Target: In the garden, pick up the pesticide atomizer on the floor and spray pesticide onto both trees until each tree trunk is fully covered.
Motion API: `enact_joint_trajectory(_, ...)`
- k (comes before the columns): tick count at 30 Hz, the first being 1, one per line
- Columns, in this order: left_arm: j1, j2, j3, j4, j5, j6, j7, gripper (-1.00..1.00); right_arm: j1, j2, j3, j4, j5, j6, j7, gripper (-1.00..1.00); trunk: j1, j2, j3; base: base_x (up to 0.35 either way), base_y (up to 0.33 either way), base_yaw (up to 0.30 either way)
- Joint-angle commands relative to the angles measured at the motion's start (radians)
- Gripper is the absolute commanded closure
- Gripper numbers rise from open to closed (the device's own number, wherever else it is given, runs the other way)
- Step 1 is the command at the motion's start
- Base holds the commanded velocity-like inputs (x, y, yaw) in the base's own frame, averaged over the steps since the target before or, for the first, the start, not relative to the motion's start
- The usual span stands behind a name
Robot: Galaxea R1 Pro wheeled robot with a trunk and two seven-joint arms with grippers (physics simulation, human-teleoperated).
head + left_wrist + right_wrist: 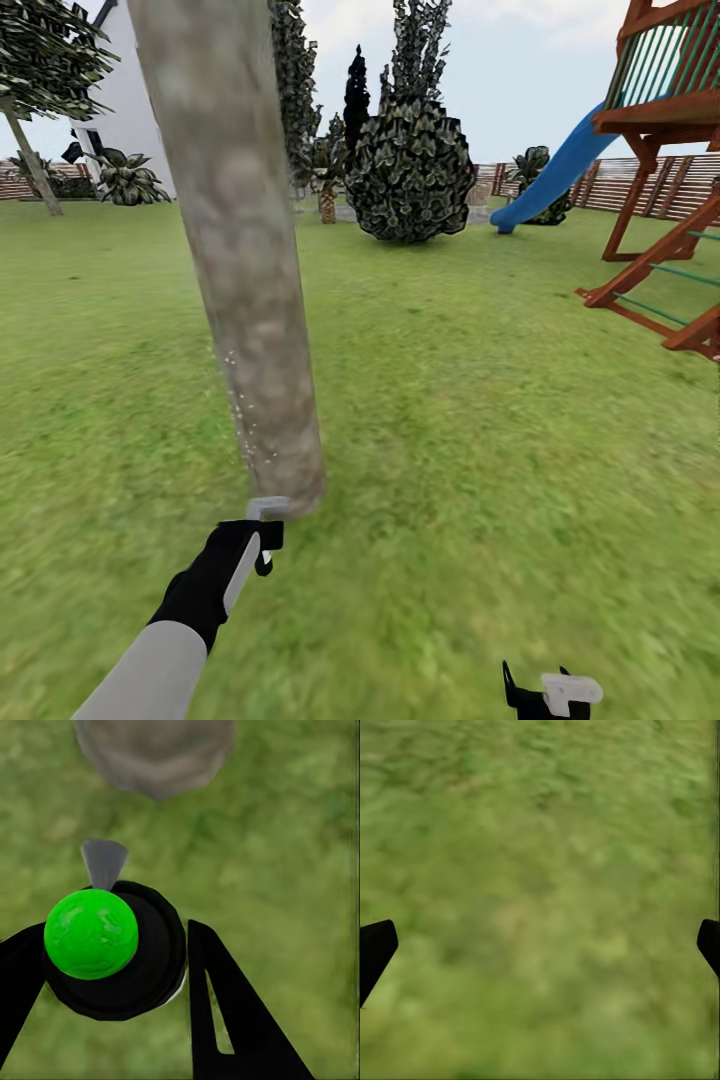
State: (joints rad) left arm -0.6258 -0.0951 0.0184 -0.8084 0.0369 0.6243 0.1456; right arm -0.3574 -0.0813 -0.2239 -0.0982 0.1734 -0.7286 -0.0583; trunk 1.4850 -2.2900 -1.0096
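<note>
A thick pale grey-beige tree trunk point(240, 250) rises right in front of me in the head view. My left gripper point(262, 545) is shut on the pesticide atomizer point(268, 508), whose grey nozzle stops short of the trunk's base. Fine white droplets point(236, 400) speckle the bark above it. In the left wrist view the atomizer point(112, 952) is a dark round body with a bright green top between the black fingers point(225, 1012), its grey nozzle aimed at the trunk point(154, 754). My right gripper point(545, 693) hangs low and open over grass point(540, 952). A second tree point(35, 60) stands far left.
A red-brown wooden playset point(670, 200) with a blue slide point(555, 170) stands at the right. A round dark bush point(410, 170) and taller shrubs sit mid-lawn, with a slatted fence point(650, 180) and a white house point(130, 110) behind. Open lawn lies between.
</note>
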Motion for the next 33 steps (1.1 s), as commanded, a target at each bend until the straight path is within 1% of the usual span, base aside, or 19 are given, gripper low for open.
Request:
enact_joint_trajectory(1, 0.0, 0.0, 0.0, 0.0, 0.0, 0.0, 0.0, 1.0, 0.0, 0.0, 0.0, 0.0, 0.0, 0.0, 0.0, -1.0, 0.0, 0.0, 0.0, 0.0, -0.3, 0.0)
enact_joint_trajectory(4, 0.0, 0.0, -0.001, 0.0, 0.0, 0.0, 0.0, 1.0, 0.0, 0.0, 0.0, 0.0, 0.0, 0.0, 0.0, -1.0, 0.0, 0.0, 0.0, 0.0, -0.3, 0.091)
enact_joint_trajectory(12, 0.0, 0.0, 0.0, 0.0, 0.0, 0.0, 0.0, 1.0, 0.0, 0.0, 0.0, 0.0, 0.001, 0.0, 0.0, -1.0, 0.0, 0.0, 0.0, 0.0, -0.3, 0.251)
enact_joint_trajectory(23, 0.0, 0.0, 0.0, 0.0, -0.001, 0.0, 0.0, 1.0, 0.0, 0.0, 0.0, 0.001, 0.001, 0.0, 0.0, -1.0, 0.0, 0.0, 0.0, 0.0, -0.3, 0.026)
enact_joint_trajectory(33, 0.0, 0.0, 0.0, 0.0, 0.0, -0.001, 0.0, 1.0, 0.0, 0.0, 0.0, 0.002, 0.001, 0.0, 0.0, -1.0, 0.0, 0.0, 0.0, 0.0, -0.3, 0.267)
